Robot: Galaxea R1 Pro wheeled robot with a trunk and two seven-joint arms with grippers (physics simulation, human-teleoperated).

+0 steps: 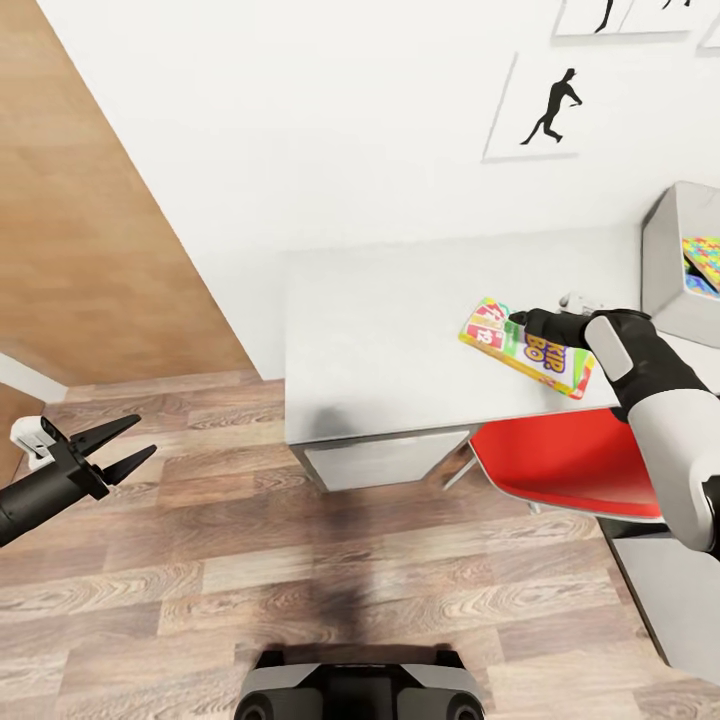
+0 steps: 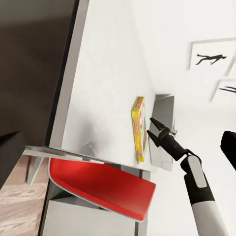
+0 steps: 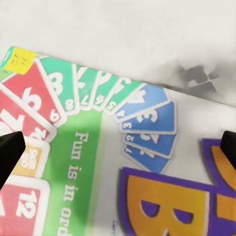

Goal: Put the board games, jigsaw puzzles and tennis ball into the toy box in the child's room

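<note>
The right arm is seen extended over the table [image 1: 400, 300]; the right gripper [image 1: 520, 318] is positioned at the Skip-Bo board game [image 1: 527, 347], jaws spread, contact not determinable; the toy box [image 1: 668, 260] is noted nearby; the left gripper [image 1: 122, 446] is held low over the floor [image 1: 300, 560], fingers parted, nothing grasped.

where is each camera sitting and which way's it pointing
Head: up high, looking down over the table; left gripper open, right gripper at the Skip-Bo box, base below.
Left wrist: low to the side, looking across at the red chair and right arm.
Right wrist: close above the box lid; fingertips at edges.
All share the box.
</note>
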